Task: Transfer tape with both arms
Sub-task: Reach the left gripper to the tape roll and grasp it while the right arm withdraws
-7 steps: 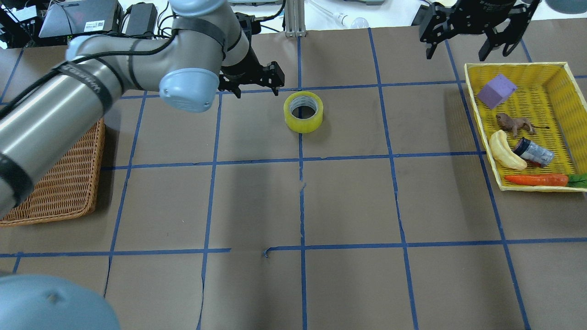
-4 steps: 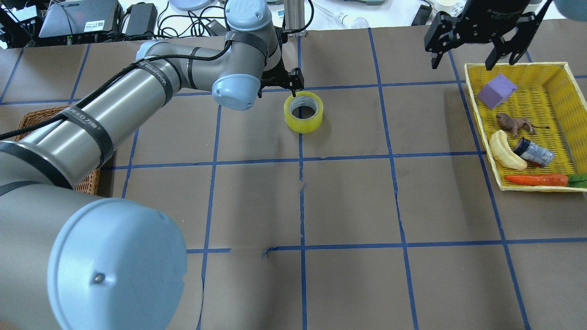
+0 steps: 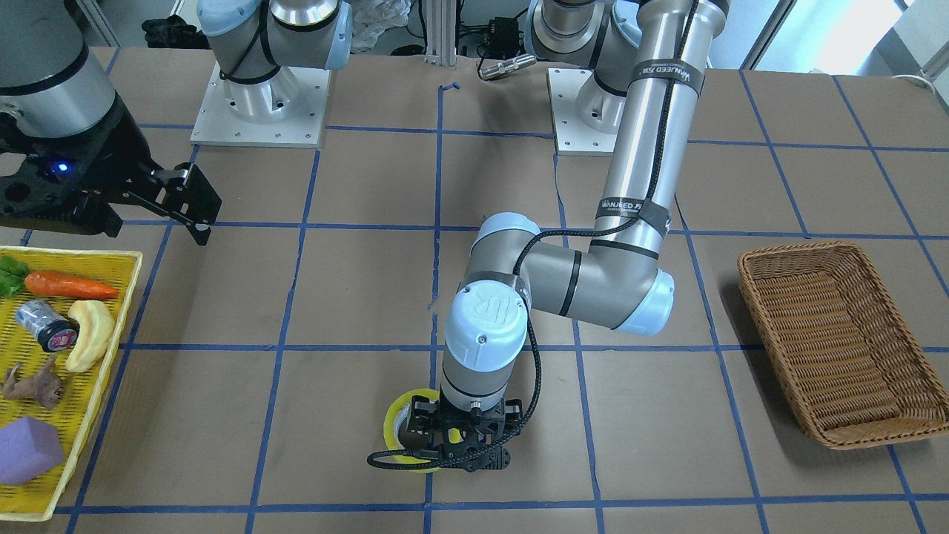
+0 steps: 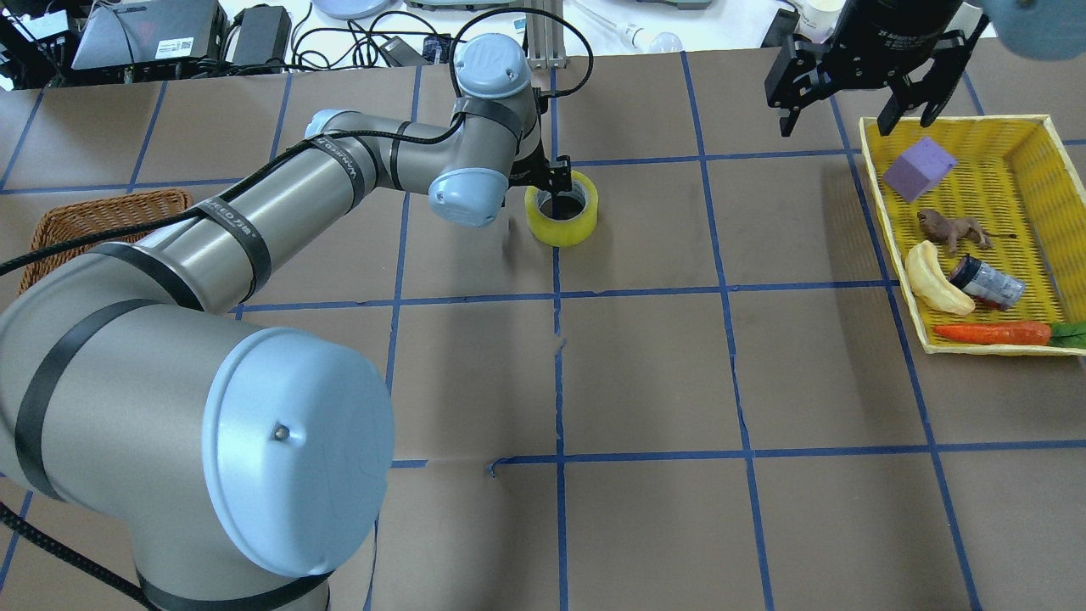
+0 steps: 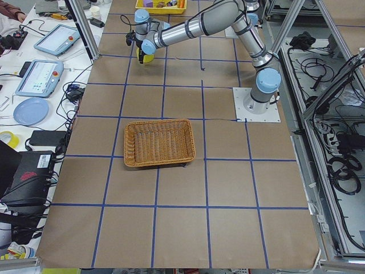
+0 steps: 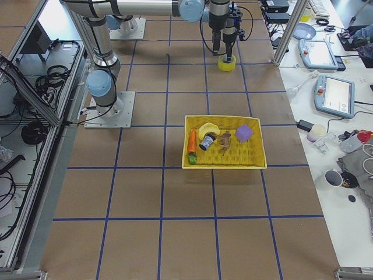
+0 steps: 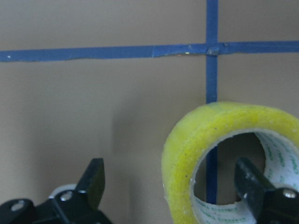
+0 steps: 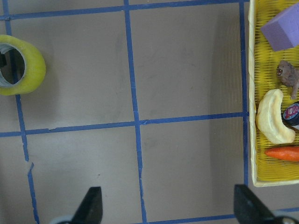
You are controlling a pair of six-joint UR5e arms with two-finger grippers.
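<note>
The yellow-green tape roll (image 4: pixel 563 222) lies flat on the brown table near the far middle. It also shows in the front view (image 3: pixel 391 428) and the right wrist view (image 8: pixel 29 70). My left gripper (image 4: pixel 553 187) is down over the roll's left wall. In the left wrist view the left gripper (image 7: pixel 172 181) is open, with one finger inside the white core and one outside the tape (image 7: pixel 196 140). My right gripper (image 4: pixel 848 92) hangs open and empty above the far right, beside the yellow tray, and nothing lies between the fingers of the right gripper (image 8: pixel 170 205).
A yellow tray (image 4: pixel 950 120) at the right holds a purple block (image 4: pixel 919 168), a toy animal, a pale banana (image 4: pixel 933 278), a dark can (image 4: pixel 988 283) and a carrot. A brown wicker basket (image 4: pixel 102 212) sits at the left, partly hidden by my left arm.
My left arm has swung right and gone down, so its open gripper now straddles the tape's wall. My right gripper has shifted a little left. The tape has not moved.
</note>
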